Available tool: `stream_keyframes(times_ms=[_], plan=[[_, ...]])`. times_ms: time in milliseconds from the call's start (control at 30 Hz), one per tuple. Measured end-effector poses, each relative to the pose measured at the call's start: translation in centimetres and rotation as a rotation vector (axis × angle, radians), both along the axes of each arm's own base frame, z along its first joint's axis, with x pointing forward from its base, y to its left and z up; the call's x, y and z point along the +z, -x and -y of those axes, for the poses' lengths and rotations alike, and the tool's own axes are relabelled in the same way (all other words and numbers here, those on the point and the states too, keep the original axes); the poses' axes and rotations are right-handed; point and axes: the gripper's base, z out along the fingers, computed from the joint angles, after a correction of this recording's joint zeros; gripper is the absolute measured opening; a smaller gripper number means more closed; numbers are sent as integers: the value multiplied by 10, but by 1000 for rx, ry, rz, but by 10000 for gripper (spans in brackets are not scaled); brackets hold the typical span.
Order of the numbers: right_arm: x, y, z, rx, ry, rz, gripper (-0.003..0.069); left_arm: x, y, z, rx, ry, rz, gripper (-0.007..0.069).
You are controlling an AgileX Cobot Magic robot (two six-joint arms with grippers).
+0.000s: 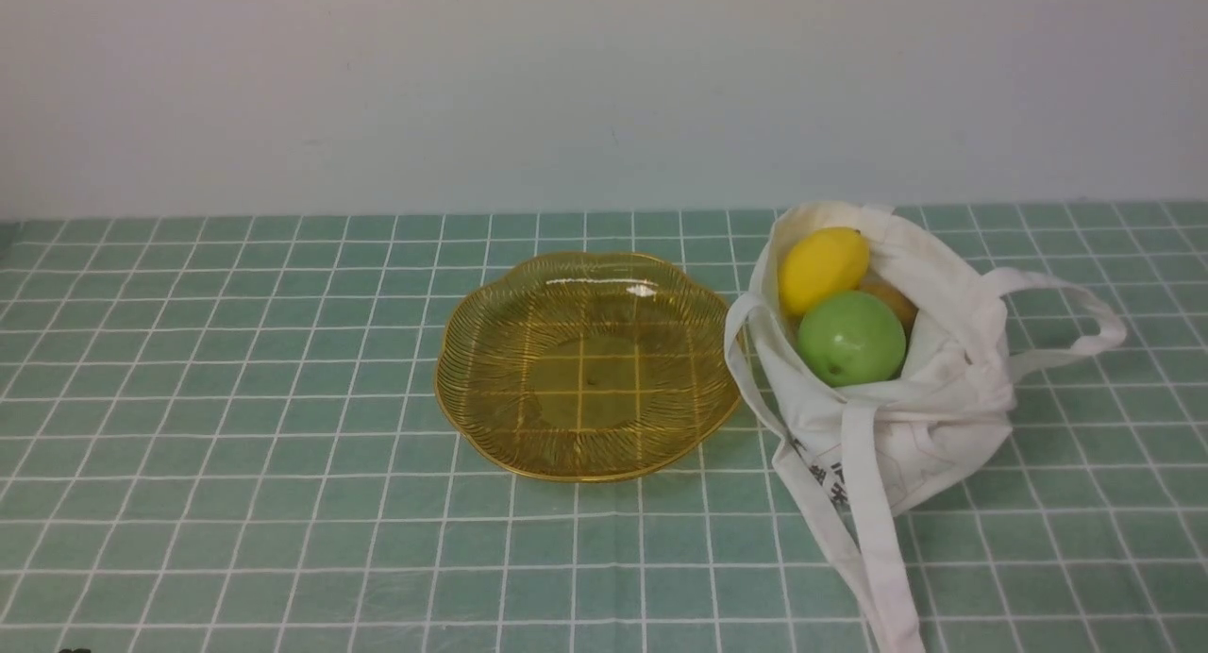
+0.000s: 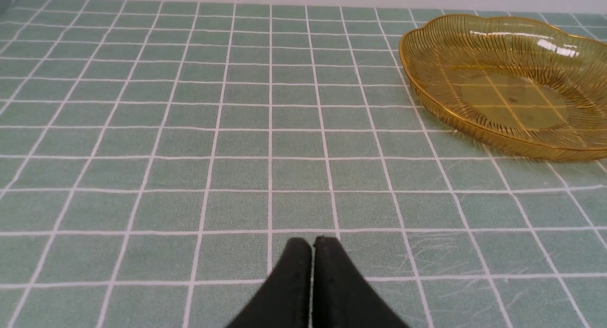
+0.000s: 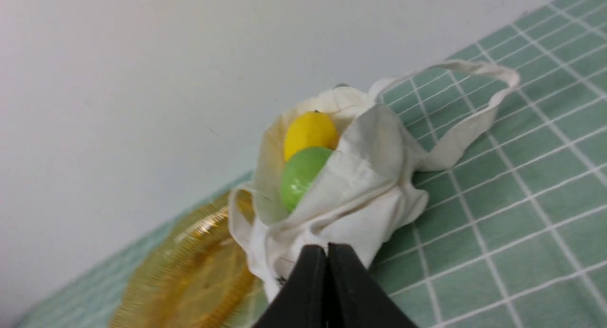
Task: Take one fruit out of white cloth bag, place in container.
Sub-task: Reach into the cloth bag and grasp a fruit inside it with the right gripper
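The green apple [image 1: 851,338] lies in the open mouth of the white cloth bag [image 1: 930,417], below a yellow lemon [image 1: 822,268] and beside a brown fruit [image 1: 895,301]. The amber ribbed dish [image 1: 587,361] sits just left of the bag, with nothing in it. Neither arm shows in the front view. My left gripper [image 2: 312,242] is shut with nothing in it, low over the cloth, the dish [image 2: 507,84] ahead to one side. My right gripper [image 3: 326,249] is also shut and holds nothing, short of the bag [image 3: 360,195], with the apple [image 3: 299,175] showing in its mouth.
A green tablecloth with a white grid [image 1: 236,426] covers the table, and a pale wall [image 1: 472,87] rises behind it. One bag strap [image 1: 882,549] trails toward the front edge; another loops out to the right [image 1: 1085,323].
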Motion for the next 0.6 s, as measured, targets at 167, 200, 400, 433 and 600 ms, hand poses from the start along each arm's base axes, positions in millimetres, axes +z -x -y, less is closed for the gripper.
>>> stream_keyframes(times_ms=[167, 200, 400, 433, 600], plan=[[1, 0, -1, 2, -132, -3, -15, 0, 0, 0, 0, 0, 0, -8], [1, 0, -1, 2, -139, -3, -15, 0, 0, 0, 0, 0, 0, -8], [16, 2, -2, 13, -105, 33, -15, 0, 0, 0, 0, 0, 0, -8], [32, 5, -2, 18, -69, 76, -14, 0, 0, 0, 0, 0, 0, -8], [95, -1, -1, 38, 207, 8, -11, 0, 0, 0, 0, 0, 0, -8]])
